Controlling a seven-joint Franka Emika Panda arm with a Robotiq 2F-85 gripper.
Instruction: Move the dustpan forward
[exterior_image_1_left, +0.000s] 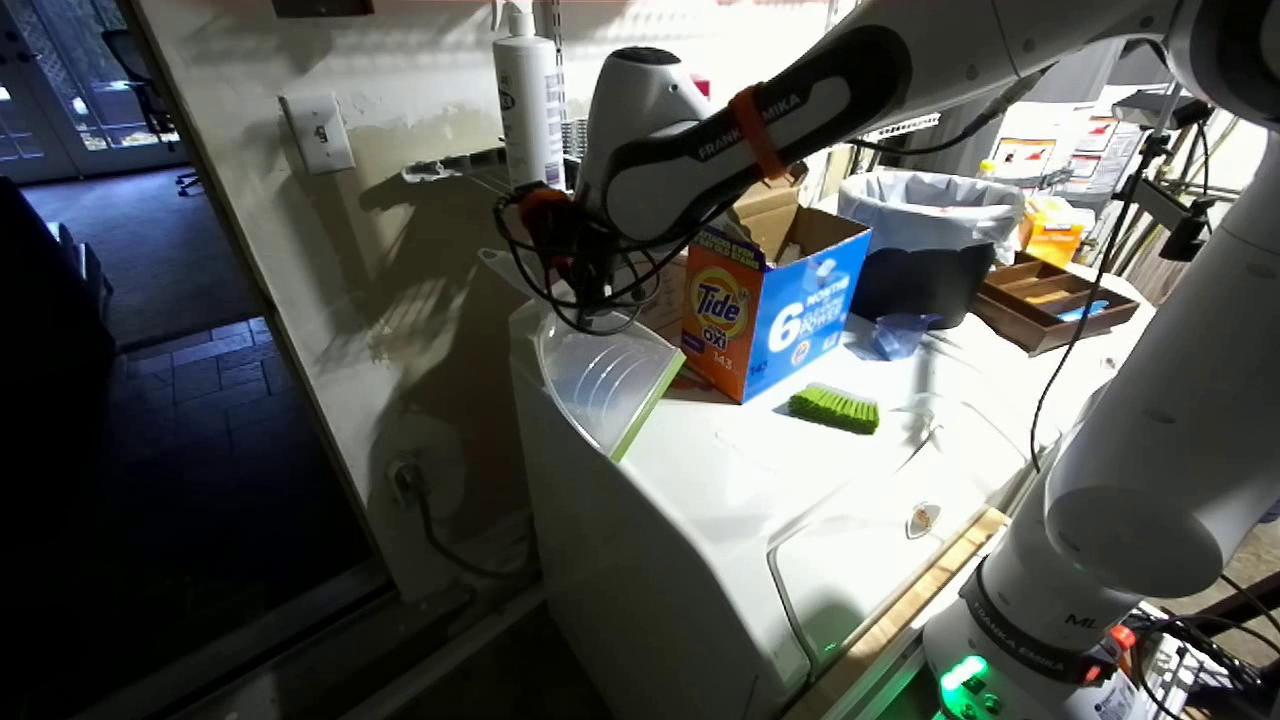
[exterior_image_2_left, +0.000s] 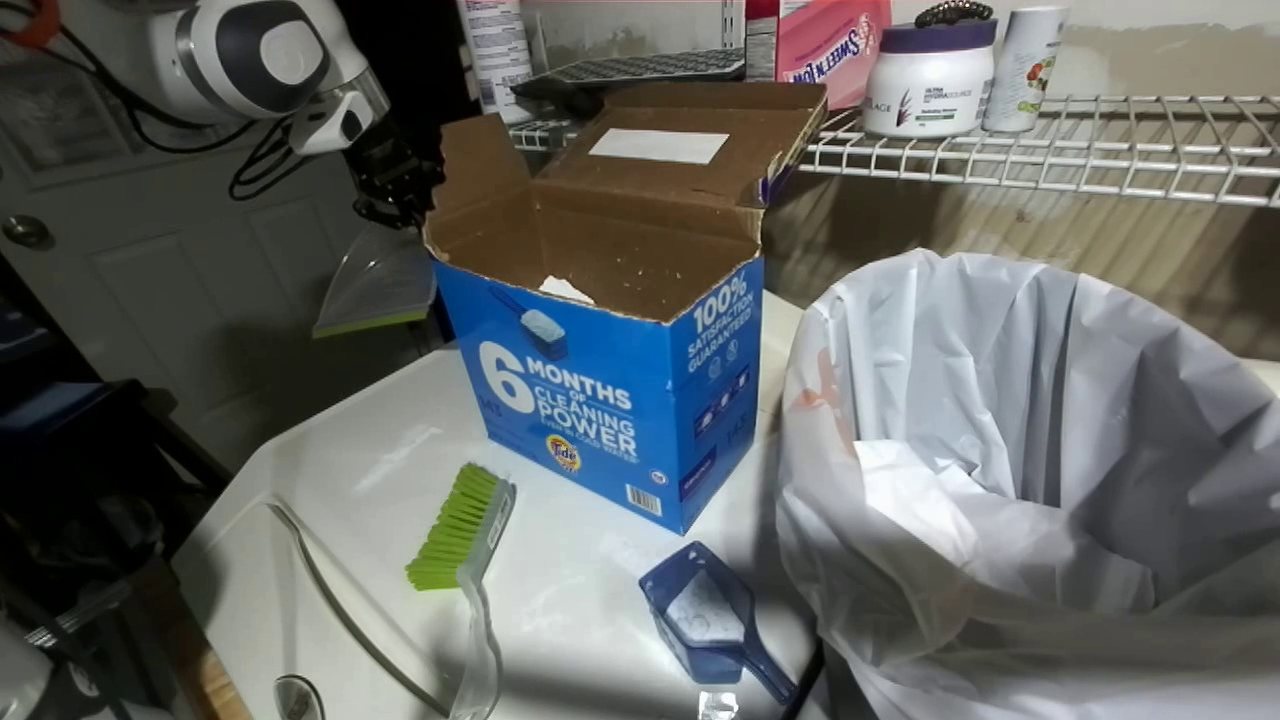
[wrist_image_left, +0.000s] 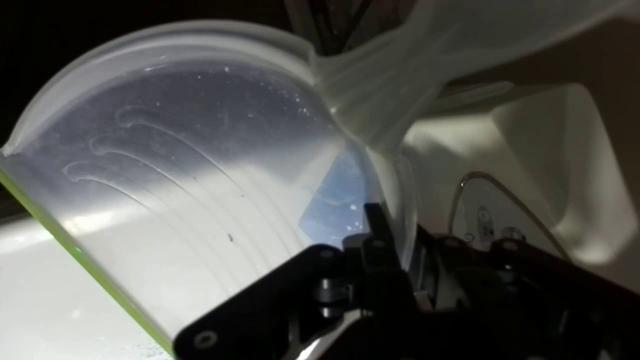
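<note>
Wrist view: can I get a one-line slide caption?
The gripper holds a translucent dustpan near its handle, green lip slanting across the lower left.

On the white counter you have an open Tide carton — orange and blue — with a green-bristled brush lying near it. A dark bin with a whitish liner stands near the carton. Above, in an exterior view, you see a wire shelf with a purple-lidded jar, topped by a beaded bracelet, beside a pink Sweet'N Low box.
</note>
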